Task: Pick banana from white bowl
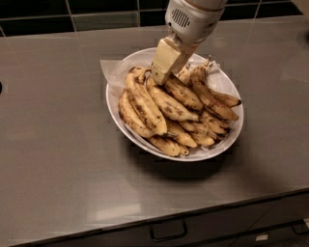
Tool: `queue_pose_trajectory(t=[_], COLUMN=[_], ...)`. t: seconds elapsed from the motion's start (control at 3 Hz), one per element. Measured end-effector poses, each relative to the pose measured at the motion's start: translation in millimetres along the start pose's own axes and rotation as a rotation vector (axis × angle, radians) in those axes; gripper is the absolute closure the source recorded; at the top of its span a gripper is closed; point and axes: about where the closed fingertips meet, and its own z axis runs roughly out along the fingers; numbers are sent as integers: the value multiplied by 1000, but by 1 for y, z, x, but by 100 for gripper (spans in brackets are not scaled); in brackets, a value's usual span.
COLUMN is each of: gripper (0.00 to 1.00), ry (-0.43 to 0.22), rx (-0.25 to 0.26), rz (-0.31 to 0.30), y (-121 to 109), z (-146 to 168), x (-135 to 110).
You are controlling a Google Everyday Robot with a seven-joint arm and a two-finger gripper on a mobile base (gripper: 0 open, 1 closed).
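Observation:
The white bowl (pixel 231 141) stands on the grey counter, lined with white paper and piled with several spotted bananas. The banana (pixel 145 105), long, curved and heavily mottled with brown, lies on top in the middle of the pile, its upper end near the bowl's back. My gripper (pixel 159 77) reaches down from the top of the view into the back of the pile. Its cream tip rests right beside that banana's upper end, against the neighbouring bananas. The far side of the gripper is hidden behind its own body.
The bowl sits mid-counter on a grey countertop (pixel 58 159). A dark tiled wall (pixel 96 9) runs along the back. A drawer with a handle (pixel 168 230) lies below the front edge.

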Motion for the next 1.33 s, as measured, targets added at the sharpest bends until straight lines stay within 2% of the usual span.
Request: queue_pose_trajectory(t=[0.67,1.33], gripper=[100,100], ry=[-105,-169], rx=[-11,61], rz=[-55,-102], y=[2,13], z=[-27,-70], x=[5,11])
